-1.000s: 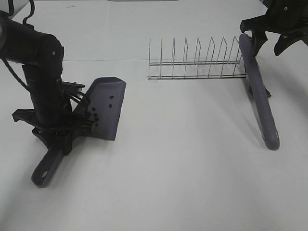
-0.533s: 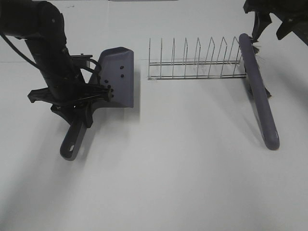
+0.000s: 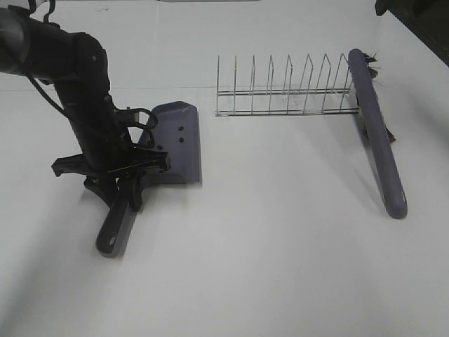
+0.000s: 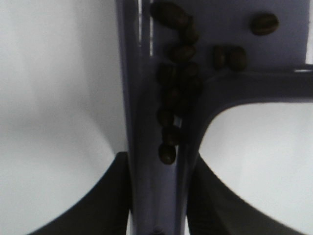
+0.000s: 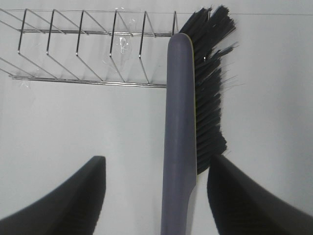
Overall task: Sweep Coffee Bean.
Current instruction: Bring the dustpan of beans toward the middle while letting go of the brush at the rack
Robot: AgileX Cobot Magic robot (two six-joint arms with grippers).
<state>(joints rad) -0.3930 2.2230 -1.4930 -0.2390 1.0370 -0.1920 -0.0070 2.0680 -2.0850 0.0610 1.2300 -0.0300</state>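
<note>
the left gripper [image 3: 119, 184] is clamped on the dustpan [image 3: 179, 144] handle; the beans [image 4: 173, 93] lie heaped in the pan's channel by the handle; the right gripper [image 5: 154, 196] is spread wide, holding nothing, above the brush [image 5: 178, 127] leaning on the rack [image 3: 284, 91].

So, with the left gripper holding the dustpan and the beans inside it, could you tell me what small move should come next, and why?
Probably keep the dustpan level and ease it down flat. The left gripper is shut on its handle, and the coffee beans sit bunched in the pan where the handle joins, so any tilt could roll them out. The brush lies against the wire rack, released.
</note>
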